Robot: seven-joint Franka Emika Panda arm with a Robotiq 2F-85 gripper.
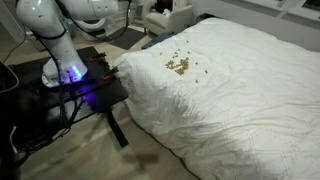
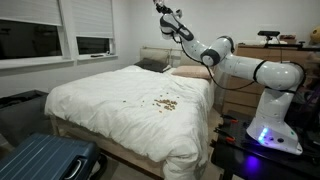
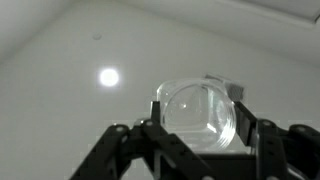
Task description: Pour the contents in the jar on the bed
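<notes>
- Bed [image 1: 240, 100] with a wrinkled white duvet fills the right and centre of the first exterior view, and the left and centre of the second.
- Black table [image 1: 100, 90] with a blue glow [image 1: 75, 72] at the left, touching the bed edge.
- Window [image 2: 95, 45] upper left, blue suitcase [image 2: 45, 160] lower left on the floor.
- Contents [image 1: 180, 66], small tan bits, lie scattered on the duvet near mid-frame [image 2: 165, 102].
- My gripper [image 2: 163, 12] is raised high at top centre, well above the bed.
- In the wrist view my gripper [image 3: 200, 125] is clamped on the jar [image 3: 195, 110], lower right of centre.
- The jar shows a round face to the camera, its long axis along the view line; which end, cannot tell.
- Behind it is white ceiling [image 3: 60, 50] with a round light [image 3: 108, 77].
</notes>
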